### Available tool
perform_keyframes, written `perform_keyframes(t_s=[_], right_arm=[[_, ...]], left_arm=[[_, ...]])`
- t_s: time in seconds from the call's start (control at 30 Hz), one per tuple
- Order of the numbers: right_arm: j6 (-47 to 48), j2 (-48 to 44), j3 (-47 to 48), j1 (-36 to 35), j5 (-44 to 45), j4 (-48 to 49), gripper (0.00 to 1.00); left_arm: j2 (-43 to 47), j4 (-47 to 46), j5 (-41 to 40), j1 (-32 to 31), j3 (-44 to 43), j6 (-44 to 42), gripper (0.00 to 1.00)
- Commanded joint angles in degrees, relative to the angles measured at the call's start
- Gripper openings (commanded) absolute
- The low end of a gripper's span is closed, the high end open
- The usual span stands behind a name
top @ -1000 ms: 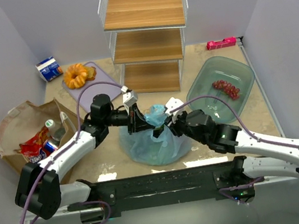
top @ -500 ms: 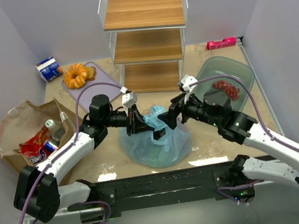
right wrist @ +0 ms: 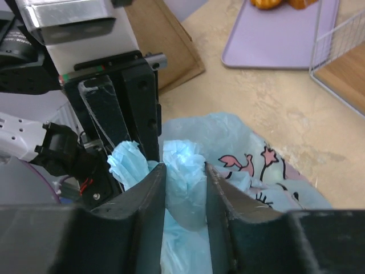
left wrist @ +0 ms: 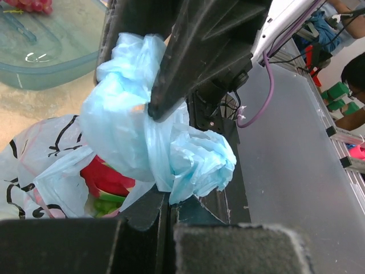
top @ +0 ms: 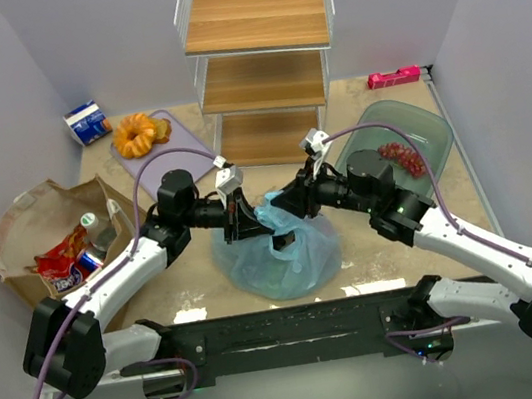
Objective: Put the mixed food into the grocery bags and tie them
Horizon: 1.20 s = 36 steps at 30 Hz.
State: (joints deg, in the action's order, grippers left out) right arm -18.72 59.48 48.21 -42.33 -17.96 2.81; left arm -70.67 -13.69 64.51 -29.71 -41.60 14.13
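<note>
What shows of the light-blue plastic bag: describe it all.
The light-blue plastic bag is thin, crinkled, translucent, with small pink and black prints. It sits bulging on the table, something red and green inside. Its bunched top is pinched by the left gripper and the right gripper.

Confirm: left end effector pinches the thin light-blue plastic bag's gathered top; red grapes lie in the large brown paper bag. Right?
No. The top external view shows the red grapes in the green translucent bowl, not the large brown paper bag. The left end effector pinches the gathered top of the thin light-blue plastic bag.
</note>
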Motion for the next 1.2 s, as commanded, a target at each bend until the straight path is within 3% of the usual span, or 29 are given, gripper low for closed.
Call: perform_keyframes(t_s=[0.0,0.1,0.37,0.67,0.8,0.97,1.17], right_arm=[[-3.25,-0.86,1.45,0.40,-0.60,4.66,0.13],[-3.43,-3.13,0.75,0.58,3.27,4.13,0.00],[0.96,-11.40,-0.74,0.75,7.15,-0.87,0.00],[-2.10,-13.60,-7.07,-0.38,-2.78,-1.40,0.04],[-3.16,-13.34,-8.83,-3.98,-2.61,-1.58,0.04],[-4.65,-9.13,-10.15,-10.49,4.06,-2.02,0.02],[-10.37,-4.38,-14.10,-11.73,7.31,2.99,0.00]], left_arm=[[1.59,-1.86,0.79,-0.34,0.12,-0.24,0.00],[2.12,-0.90,-0.35,-0.34,0.12,-1.21,0.00],[2.21,0.86,-5.97,0.01,-0.23,-1.39,0.00],[-0.16,2.79,-11.95,0.88,-1.20,-0.42,0.00],[-0.52,2.18,-12.92,1.50,-1.20,0.54,0.00],[-0.87,0.95,-12.39,1.68,-0.94,1.78,0.00],[0.71,0.60,-12.57,1.68,-0.41,2.39,0.00]])
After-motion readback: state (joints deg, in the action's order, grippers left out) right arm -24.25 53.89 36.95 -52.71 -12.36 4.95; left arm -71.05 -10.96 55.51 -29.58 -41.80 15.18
